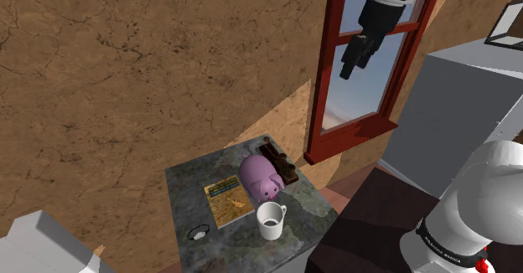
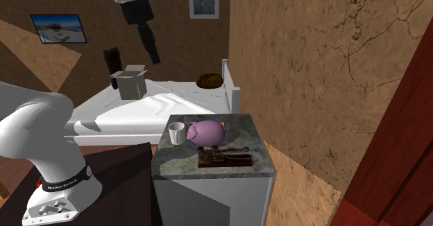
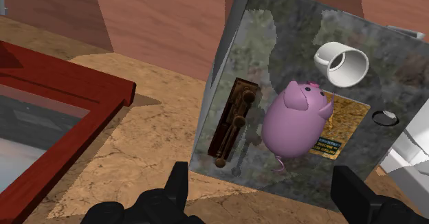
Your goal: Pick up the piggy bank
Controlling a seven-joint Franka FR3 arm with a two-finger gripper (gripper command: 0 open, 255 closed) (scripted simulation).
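Currently nothing is grasped. We note the end effector [image 3: 260,178] well above the white mug [image 1: 270,219], fingers spread and empty. The pink piggy bank [image 1: 260,175] stands on the surface [image 1: 189,200] just beside that mug, untouched. Descent, closure and lift all remain, we judge. We cannot identify the brown item [image 1: 281,164] beyond the pig from the mug.

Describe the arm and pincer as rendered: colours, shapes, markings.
The arm has rounded, glossy white links with dark joints. Near its base sits a black band carrying small white lettering, too small to read, with a small red mark beside it. The pincer is all black, with two blocky, squared fingers.
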